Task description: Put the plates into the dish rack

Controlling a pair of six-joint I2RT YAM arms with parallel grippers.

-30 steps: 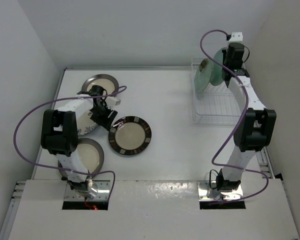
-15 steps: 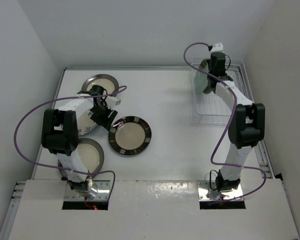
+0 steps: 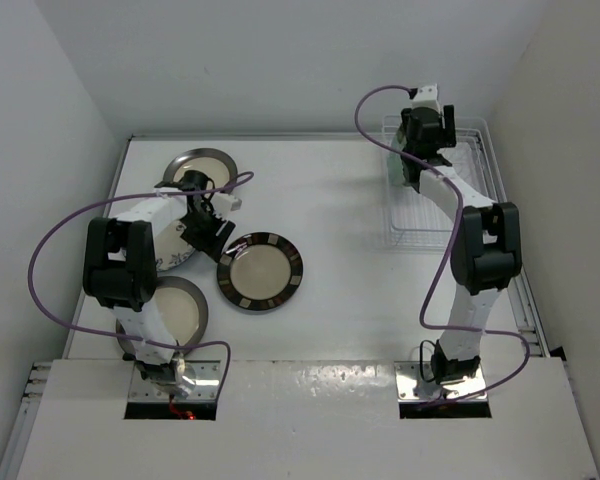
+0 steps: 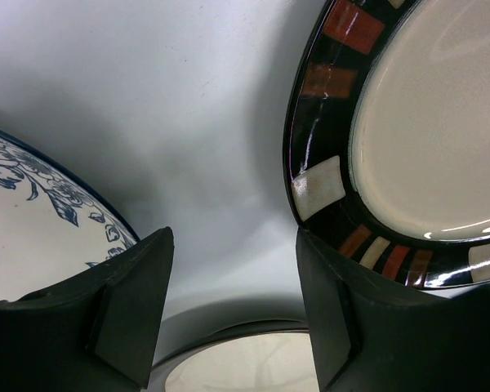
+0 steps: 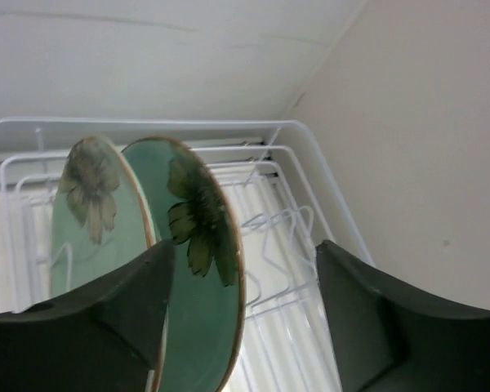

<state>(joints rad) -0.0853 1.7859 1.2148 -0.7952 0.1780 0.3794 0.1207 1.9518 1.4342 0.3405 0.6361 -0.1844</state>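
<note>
Two mint green plates stand on edge side by side in the white wire dish rack [image 5: 310, 155], one [image 5: 86, 220] further left, the other [image 5: 200, 278] beside it. My right gripper [image 5: 245, 318] is open, with the nearer plate's rim between its jaws close to the left finger. In the top view the right gripper [image 3: 412, 165] hangs over the rack's [image 3: 425, 215] far left end. My left gripper [image 4: 233, 310] is open low over the table between the brown-striped plate [image 4: 416, 147], the blue floral plate [image 4: 33, 220] and a cream plate [image 4: 245, 367].
A dark-rimmed plate [image 3: 202, 165] lies at the back left and another cream one [image 3: 180, 310] near the left arm's base. The striped plate [image 3: 260, 271] lies mid-table. Walls close in on both sides, and the rack stands against the right wall.
The right arm has swung left along the rack with the second green plate and its jaws have opened; the plate now stands beside the first. The left arm has not moved.
</note>
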